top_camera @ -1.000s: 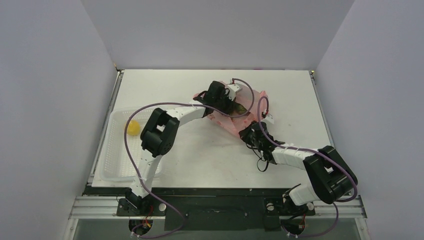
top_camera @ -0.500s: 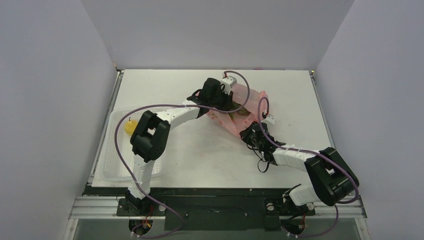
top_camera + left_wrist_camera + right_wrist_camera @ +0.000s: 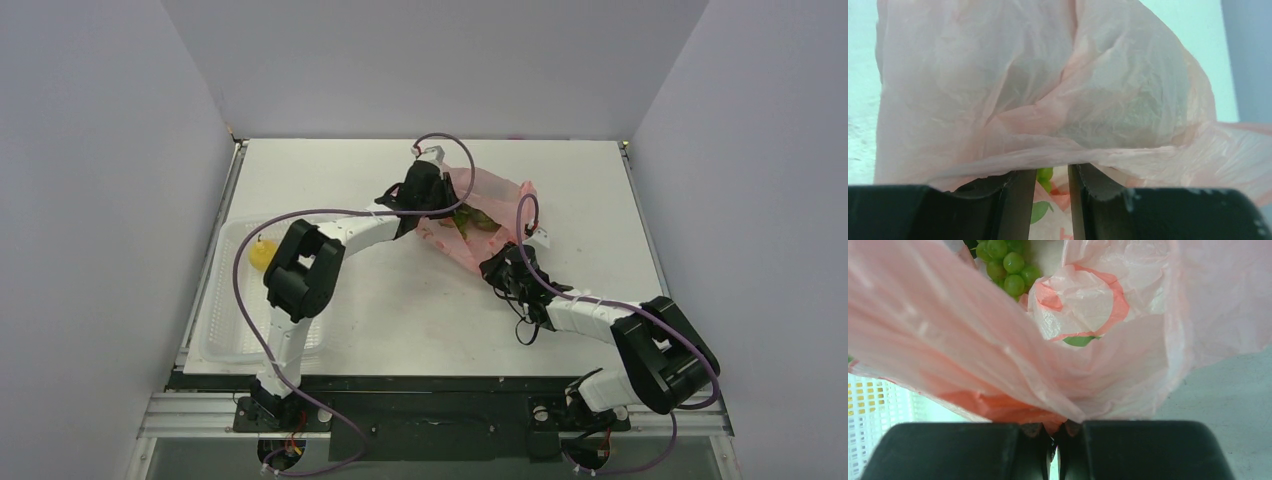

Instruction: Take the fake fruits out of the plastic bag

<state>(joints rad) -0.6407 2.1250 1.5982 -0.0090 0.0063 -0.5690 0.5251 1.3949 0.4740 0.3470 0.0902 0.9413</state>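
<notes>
So your plastic bag [image 3: 495, 195] is sitting on the table [image 3: 400, 320] toward the far side, a bit right of centre, stretched between the two arms. Your right gripper [image 3: 1055, 435] is at the bag's near edge with its jaws squeezed tight on a bunched fold of pink film. Your left gripper [image 3: 1052, 200] is at the bag's left side with its jaws only a narrow gap apart. The film is draped across the tips, and nothing looks pinched between them. The grape bunch [image 3: 1008, 265] is inside the bag, visible just past the right gripper's fold. One yellow fruit [image 3: 264, 256] is already in the clear tray [image 3: 215, 330] at the left edge, well apart from the bag.
</notes>
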